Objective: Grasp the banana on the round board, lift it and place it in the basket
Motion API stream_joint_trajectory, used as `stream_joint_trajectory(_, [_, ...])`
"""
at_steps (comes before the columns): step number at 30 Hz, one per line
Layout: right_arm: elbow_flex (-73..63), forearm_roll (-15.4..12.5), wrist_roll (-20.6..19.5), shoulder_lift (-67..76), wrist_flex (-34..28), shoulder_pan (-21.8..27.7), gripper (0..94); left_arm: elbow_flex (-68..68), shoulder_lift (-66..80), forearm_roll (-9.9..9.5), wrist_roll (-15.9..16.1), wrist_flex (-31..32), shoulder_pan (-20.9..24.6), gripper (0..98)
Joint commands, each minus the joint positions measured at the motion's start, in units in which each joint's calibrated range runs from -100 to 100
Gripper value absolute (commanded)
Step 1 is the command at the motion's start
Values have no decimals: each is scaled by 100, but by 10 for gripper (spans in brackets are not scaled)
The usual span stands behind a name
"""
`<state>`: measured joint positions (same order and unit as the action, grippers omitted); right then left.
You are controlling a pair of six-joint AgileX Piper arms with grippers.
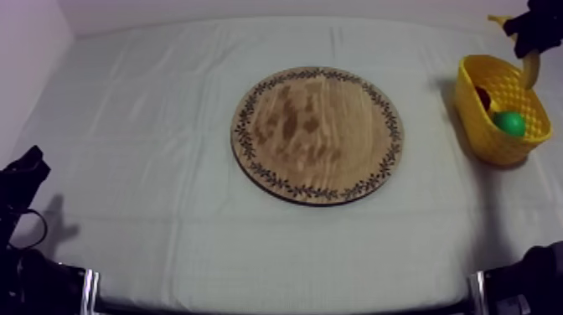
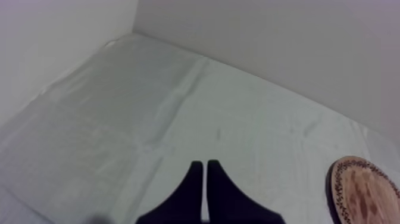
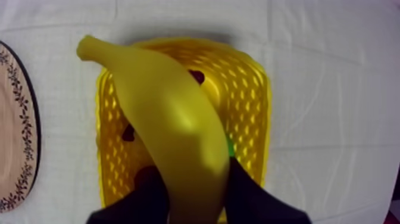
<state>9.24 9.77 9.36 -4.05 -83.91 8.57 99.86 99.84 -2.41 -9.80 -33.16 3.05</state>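
Top view: round wooden board (image 1: pixel 317 134) flat at mid-table on the grey-white cloth (image 1: pixel 142 109). Yellow basket (image 1: pixel 501 109) at the board's 3 o'clock, well apart from it, near the table's right edge. In the basket a green fruit (image 1: pixel 508 123) and, at that fruit's 10 o'clock, a small red fruit (image 1: pixel 483 97). Right gripper (image 1: pixel 534 38) at the basket's 1 o'clock, raised off the table and clamped on the banana (image 1: pixel 529 69) — banana hanging over the basket's far rim, off the board, not yet down inside. Left gripper (image 1: pixel 25 172) low at the board's 8 o'clock, well apart from board and basket.

Left wrist view: left gripper (image 2: pixel 205 170) with jaws pressed together into a narrow wedge, holding nothing, above the cloth. Patterned rim of the wooden board (image 2: pixel 366 190) off to one side.

Right wrist view: right gripper (image 3: pixel 193 196) with jaws closed round the middle of the banana (image 3: pixel 172 131) — one black jaw on each flank. Banana stretched over the mouth of the yellow basket (image 3: pixel 250 101), free tip reaching past the rim. Wooden board (image 3: pixel 18 119) beside the basket, apart from it.
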Motion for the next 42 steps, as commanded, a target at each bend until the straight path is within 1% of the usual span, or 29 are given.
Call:
stream_joint_trajectory(1, [114, 40, -25, -56, 76, -6, 193, 3, -2, -1, 0, 1, 2, 1])
stream_joint_trajectory(17, [891, 287, -330, -970, 929, 63, 200, 3, -2, -1, 0, 1, 2, 1])
stream_joint_trajectory(20, [953, 323, -375, -1151, 1083, 61, 221, 3, -2, -1, 0, 1, 2, 1])
stream_joint_trajectory(23, [1000, 358, -404, -1276, 1191, 49, 263, 3, -2, -1, 0, 1, 2, 1])
stream_joint_trajectory(26, [1042, 382, -430, -1352, 1277, 35, 335, 3, -2, -1, 0, 1, 2, 1])
stream_joint_trajectory(31, [1072, 405, -566, -1392, 1381, 33, 606, 3, -2, -1, 0, 1, 2, 1])
stream_joint_trajectory(34, [1072, 397, -623, -1380, 1418, 42, 725, 3, -2, -1, 0, 1, 2, 1])
stream_joint_trajectory(39, [1145, 396, -660, -1257, 1499, 51, 836, 3, -2, -1, 0, 1, 2, 1])
stream_joint_trajectory(42, [1259, 393, -639, -1113, 1589, 55, 860, 3, -2, -1, 0, 1, 2, 1])
